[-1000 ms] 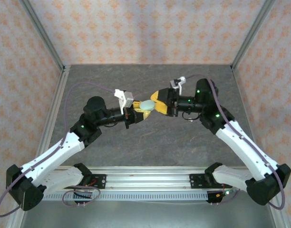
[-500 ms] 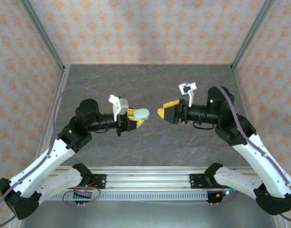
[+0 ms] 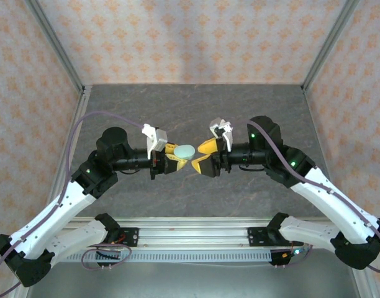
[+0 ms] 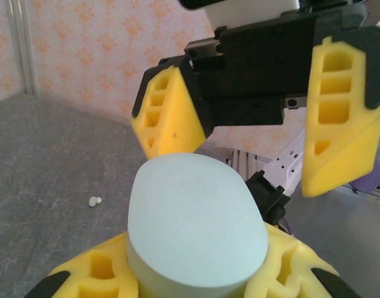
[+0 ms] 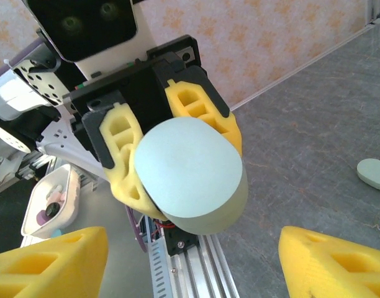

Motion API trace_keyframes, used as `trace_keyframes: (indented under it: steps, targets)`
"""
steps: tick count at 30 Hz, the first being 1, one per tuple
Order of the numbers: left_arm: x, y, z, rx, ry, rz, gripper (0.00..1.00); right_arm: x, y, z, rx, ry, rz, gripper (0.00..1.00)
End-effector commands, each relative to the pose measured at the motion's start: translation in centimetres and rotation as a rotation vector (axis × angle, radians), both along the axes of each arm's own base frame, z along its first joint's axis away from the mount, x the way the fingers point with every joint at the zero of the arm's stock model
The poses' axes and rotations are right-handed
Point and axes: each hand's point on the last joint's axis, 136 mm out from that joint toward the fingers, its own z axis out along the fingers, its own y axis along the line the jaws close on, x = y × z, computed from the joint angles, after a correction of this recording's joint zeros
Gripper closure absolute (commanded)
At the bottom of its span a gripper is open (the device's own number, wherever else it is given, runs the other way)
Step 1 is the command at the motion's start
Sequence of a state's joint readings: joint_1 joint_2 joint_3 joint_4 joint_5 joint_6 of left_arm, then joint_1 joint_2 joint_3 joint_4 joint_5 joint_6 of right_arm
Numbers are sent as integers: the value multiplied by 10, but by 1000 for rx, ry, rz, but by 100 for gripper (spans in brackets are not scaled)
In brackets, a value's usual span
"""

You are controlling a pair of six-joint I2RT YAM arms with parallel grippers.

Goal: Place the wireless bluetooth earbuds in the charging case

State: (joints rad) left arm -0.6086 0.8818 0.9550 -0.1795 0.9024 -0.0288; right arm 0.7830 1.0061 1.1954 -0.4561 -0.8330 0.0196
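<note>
Two yellow foam fingers [image 4: 78, 276] of the left gripper [image 3: 177, 158] clamp a smooth, pale-mint oval plastic charging case [image 4: 196, 230], closed, by its lower end. Opposite, the right gripper [image 3: 202, 158] faces it, jaws spread wide and empty. Below-left, two tiny whitish rounded earbuds [image 4: 94, 200] lie together on the grey speckled table [image 4: 47, 155].

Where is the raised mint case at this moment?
In the top view the mint case hangs above the middle of the table, clamped in the left tool, with the right tool open and facing it from the right.
</note>
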Motion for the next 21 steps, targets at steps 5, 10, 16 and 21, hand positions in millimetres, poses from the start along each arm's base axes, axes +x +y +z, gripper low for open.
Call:
trace_keyframes:
  steps: [5,10,16,21]
  targets:
    - [-12,-4,17,-24,-5,-62,99,0,9,14,74,-100,46,32]
    - [-13,-4,19,-24,-3,-73,100,5,14,14,88,-99,45,37]
    - [-15,-6,17,-21,10,-92,100,11,16,17,105,-93,15,51]
    - [-16,-5,18,-20,10,-98,100,23,14,21,124,-66,-54,53]
